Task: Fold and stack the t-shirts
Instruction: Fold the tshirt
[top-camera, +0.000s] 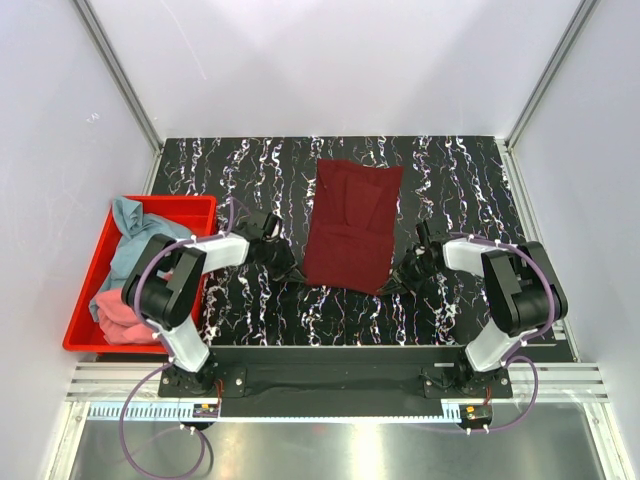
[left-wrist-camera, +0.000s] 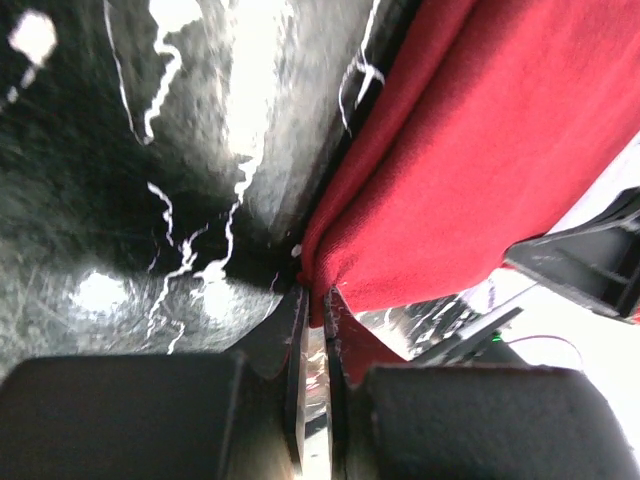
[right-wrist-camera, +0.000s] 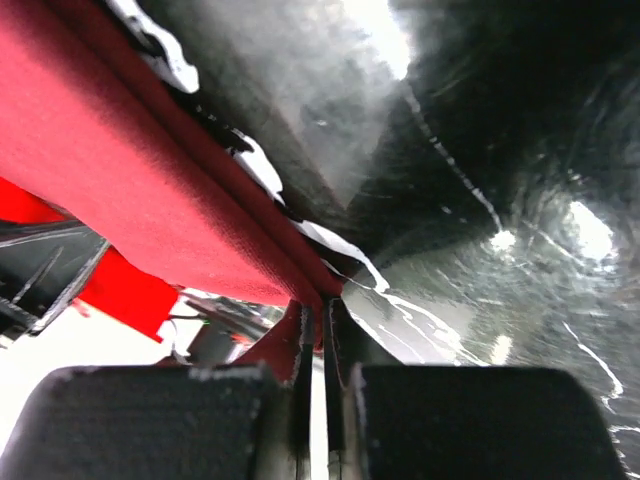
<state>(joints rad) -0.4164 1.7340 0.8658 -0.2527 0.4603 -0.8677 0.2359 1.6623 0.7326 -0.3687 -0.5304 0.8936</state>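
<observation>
I have the black marbled worktop (top-camera: 240, 170) under both sets of jaws. The red plastic bin (top-camera: 85, 290) sits out beyond my left jaws, on the side away from the right ones, at the worktop's left edge. The maroon t-shirt (top-camera: 350, 225) lies flat as a folded rectangle between the two sets of jaws and runs from them toward the far side. Its near edge spans from one set to the other. In the bin, well apart from both sets of jaws, the teal-blue t-shirt (top-camera: 130, 235) is crumpled at the far end and the coral pink t-shirt (top-camera: 120, 310) is bunched at the near end. My left jaws are clenched on the maroon t-shirt's near left corner, with cloth pinched between them. My right jaws are clenched on its near right corner, a fold of the same cloth nipped between them.
</observation>
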